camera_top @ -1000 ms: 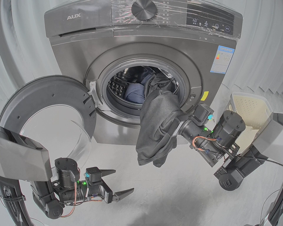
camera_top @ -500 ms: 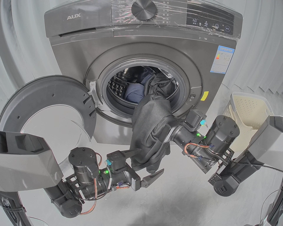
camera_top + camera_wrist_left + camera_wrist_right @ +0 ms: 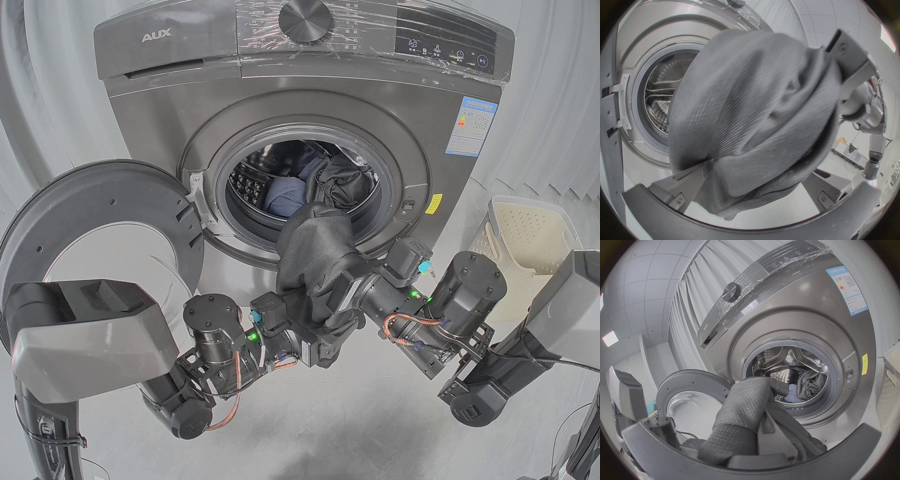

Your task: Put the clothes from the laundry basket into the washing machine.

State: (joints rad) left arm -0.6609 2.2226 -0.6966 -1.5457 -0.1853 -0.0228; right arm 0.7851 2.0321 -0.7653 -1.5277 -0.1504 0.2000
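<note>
Saw the washing machine [image 3: 300, 125] with its round door [image 3: 100, 212] swung wide open on the left side. Spotted a blue cloth [image 3: 286, 194] and a dark bundle [image 3: 344, 181] lying inside the drum [image 3: 250, 181]. Found a big grey cloth [image 3: 315, 250] hanging at the round hole, top end just at the bottom rim, the rest drooping down in front of the machine. Noticed the right gripper [image 3: 767, 430] wrapped up in that grey cloth, just under the hole, pinched tight on it. Saw one of its fingers [image 3: 775, 440] poking out near the middle of the folds in the right wrist view. Found the left gripper [image 3: 756, 178] right below, around the droopy lower part of the grey cloth, spread wide and not squeezing anything. Saw its two fingers [image 3: 672, 190] far apart in the left wrist view, with the grey cloth hanging down between them. Spotted the laundry basket [image 3: 531, 237] on the floor on the right, beside the machine, well apart from both grippers.
</note>
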